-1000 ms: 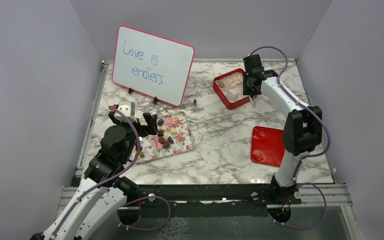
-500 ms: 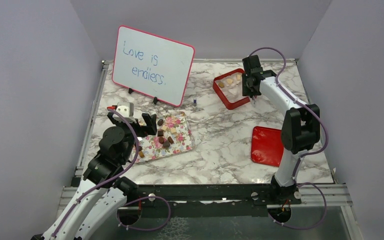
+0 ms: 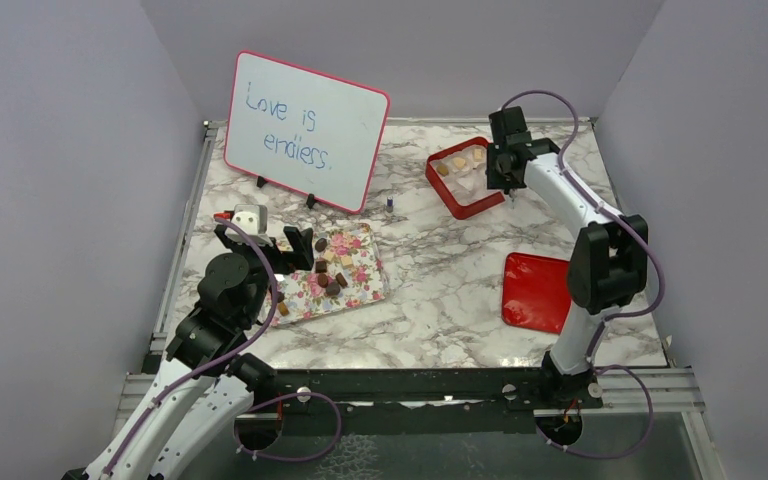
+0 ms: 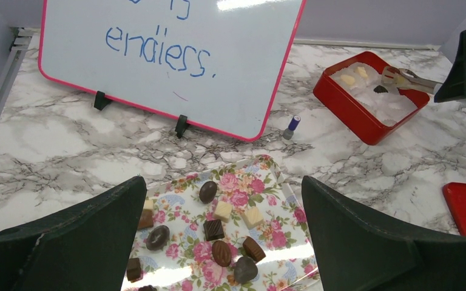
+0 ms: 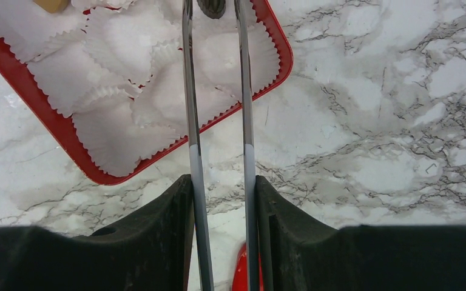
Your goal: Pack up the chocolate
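**Clearances.** The marble worktop (image 3: 440, 270) has open surface through its centre and along the near edge, between the floral tray (image 3: 370, 285) and the red lid (image 3: 533, 290).
- The whiteboard (image 3: 305, 130) stands toward the far-left corner and blocks approach there. A small bottle (image 3: 388, 203) stands just beside its right end.
- The red box (image 3: 447, 193) sits near the far edge, right of centre, turned so one corner points toward the near edge. It is well apart from the lid.
- The tray lies near the left edge; the lid lies near the right edge.

**L gripper** (image 3: 263, 240): released, jaws wide, nothing between them, hovering at the tray's left side.

**Chocolate** (image 4: 221, 227): approx. a dozen pcs lie loose on the tray, in dark, brown and pale colours. A few pale pcs (image 3: 458, 162) sit in paper cups at the box's far side.

**R gripper** (image 5: 221, 182): clenched on tongs (image 5: 192, 121), which reach over the box rim and above the cups. One dark pc (image 5: 212, 6) sits between the tong tips at the frame edge; cannot tell if it is pinched.

**Changes vs. 1 s ago.** The R gripper has barely moved and still sits at the box's right corner. Its elbow has swung slightly right. L arm, tray, lid and whiteboard show no visible change since 0.5 s ago.
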### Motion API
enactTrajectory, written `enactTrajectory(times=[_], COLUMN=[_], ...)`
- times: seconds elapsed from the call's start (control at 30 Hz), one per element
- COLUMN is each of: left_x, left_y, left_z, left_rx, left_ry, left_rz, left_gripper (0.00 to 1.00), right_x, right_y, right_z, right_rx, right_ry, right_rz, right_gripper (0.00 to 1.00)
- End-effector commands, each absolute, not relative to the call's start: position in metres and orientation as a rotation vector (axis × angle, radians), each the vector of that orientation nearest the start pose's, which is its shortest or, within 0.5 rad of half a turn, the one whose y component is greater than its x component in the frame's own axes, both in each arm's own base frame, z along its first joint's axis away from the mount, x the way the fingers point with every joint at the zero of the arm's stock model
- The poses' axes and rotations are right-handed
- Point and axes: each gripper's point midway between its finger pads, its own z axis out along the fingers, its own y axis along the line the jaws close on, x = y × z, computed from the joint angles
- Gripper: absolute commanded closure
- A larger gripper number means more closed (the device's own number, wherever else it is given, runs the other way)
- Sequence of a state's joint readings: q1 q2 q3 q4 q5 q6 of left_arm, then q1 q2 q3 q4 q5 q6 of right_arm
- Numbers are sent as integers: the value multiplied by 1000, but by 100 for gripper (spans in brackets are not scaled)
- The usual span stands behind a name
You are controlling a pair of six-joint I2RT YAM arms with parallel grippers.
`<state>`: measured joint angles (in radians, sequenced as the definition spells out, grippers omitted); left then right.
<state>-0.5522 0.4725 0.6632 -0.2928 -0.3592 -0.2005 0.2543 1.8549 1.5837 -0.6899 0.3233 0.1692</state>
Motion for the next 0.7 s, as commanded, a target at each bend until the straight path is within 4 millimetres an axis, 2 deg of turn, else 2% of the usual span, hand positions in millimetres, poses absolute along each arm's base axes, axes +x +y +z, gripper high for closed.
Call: enactTrajectory(times=[0.0,0.2,0.5,0.67], left_x=[242,242,242,245], left_y=[-87,-86,-85,-85], left_z=[277,277,276,274], left_rx=[27,28,22,24], left_ry=[1658,1657,1659,1672], left_rz=[-277,-273,-265,-248], left_gripper=[1,1,1,1], right_x=[445,432,397,372], right_y=[63,74,110,136], right_z=[179,194,204,197], right_rx=[32,8,-80,-141], right_ry=[2396,2385,2363,2370], right_rz=[-199,-110,60,89], right_gripper=[58,59,59,61])
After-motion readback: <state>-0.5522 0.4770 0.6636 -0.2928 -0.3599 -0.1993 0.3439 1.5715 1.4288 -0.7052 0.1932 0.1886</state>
